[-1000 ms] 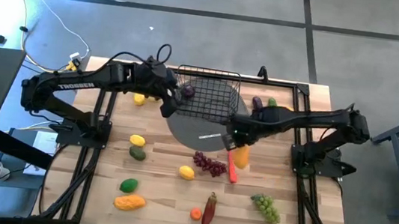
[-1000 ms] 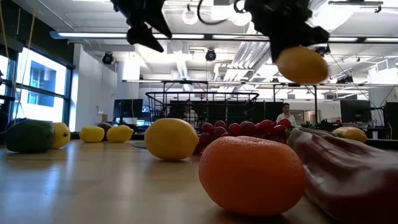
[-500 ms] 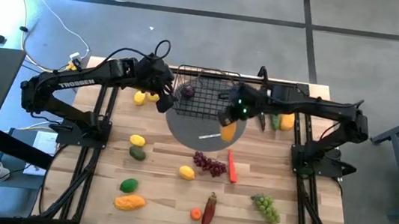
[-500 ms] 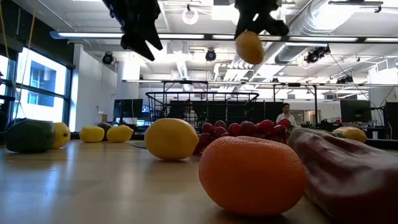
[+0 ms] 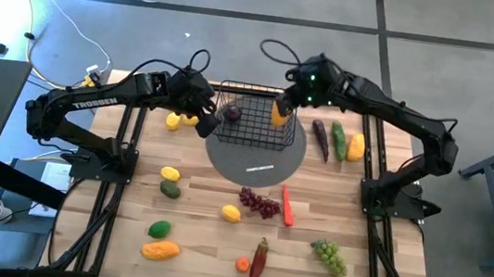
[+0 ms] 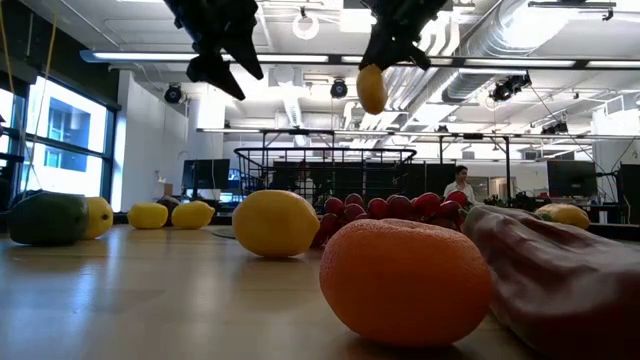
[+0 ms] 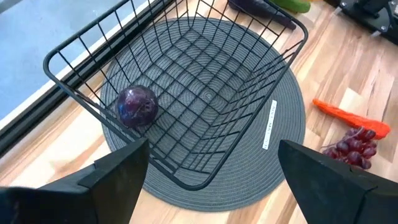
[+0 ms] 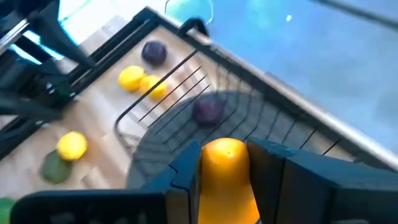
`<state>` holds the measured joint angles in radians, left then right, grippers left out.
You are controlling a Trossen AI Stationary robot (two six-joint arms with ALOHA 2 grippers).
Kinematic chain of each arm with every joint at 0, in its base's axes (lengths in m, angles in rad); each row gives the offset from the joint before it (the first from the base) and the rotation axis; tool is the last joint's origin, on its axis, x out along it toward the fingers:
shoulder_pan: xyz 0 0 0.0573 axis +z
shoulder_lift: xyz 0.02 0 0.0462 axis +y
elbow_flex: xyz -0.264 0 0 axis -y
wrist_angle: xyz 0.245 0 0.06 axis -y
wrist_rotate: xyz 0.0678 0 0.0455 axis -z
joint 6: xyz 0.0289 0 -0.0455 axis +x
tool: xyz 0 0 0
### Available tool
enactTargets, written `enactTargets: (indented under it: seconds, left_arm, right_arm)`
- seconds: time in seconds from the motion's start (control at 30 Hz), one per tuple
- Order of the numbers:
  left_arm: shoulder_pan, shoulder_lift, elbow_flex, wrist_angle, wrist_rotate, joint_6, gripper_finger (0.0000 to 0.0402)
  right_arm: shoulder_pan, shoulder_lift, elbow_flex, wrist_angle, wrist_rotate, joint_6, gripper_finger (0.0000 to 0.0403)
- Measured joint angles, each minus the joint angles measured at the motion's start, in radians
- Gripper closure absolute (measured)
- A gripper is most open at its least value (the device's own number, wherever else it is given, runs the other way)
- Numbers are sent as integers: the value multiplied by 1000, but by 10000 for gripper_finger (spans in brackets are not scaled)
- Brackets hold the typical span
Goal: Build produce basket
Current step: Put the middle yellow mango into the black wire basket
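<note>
The black wire basket (image 5: 254,116) stands on a round grey mat (image 5: 253,165) at the table's far middle, with a purple plum (image 5: 230,112) (image 7: 137,106) on its floor at the left. My right gripper (image 5: 281,105) (image 6: 385,52) hangs above the basket's right part, shut on a yellow-orange fruit (image 5: 280,113) (image 6: 371,88). My left gripper (image 5: 207,121) (image 7: 214,186) stands open above the basket's left rim with nothing between its fingers. More produce lies loose on the table around the mat. My right gripper pinches the yellow-orange fruit by its two sides (image 8: 208,171) between its two fingers. The fingers slant down from the table's far right. The fruit hangs below them (image 6: 371,95), lifted clear above the basket.
Lemons (image 5: 172,122) (image 5: 169,174) (image 5: 232,213), green fruits (image 5: 168,188) (image 5: 159,229) and a mango (image 5: 160,250) lie left and front. Red grapes (image 5: 258,202), a carrot (image 5: 287,206), a red pepper (image 5: 258,259), green grapes (image 5: 330,256) lie front; an eggplant (image 5: 320,139) and a cucumber (image 5: 340,140) lie right.
My right gripper has risen from beside the carrot at the mat's near right edge and swung toward the table's far edge, turning as it went. It stays shut on the yellow-orange fruit, which now hangs over the basket's right part.
</note>
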<state>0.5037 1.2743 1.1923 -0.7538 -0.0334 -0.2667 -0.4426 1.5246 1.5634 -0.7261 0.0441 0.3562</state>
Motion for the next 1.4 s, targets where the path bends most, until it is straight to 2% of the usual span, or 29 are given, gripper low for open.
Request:
enactTargets:
  seconds: [0.23,0.67,0.9,1.4]
  left_arm:
    - [0,0,0,0,0,-17,55]
    - [0,0,0,0,0,-19,55]
    - [0,0,0,0,0,-19,55]
    - [0,0,1,-75,3,-19,55]
  right_arm:
    - [-63,1,-131,193,10,-84,327]
    - [-75,1,-479,646,12,-220,323]
    - [-96,16,-548,706,12,-226,313]
    - [-98,92,-548,712,3,-201,300]
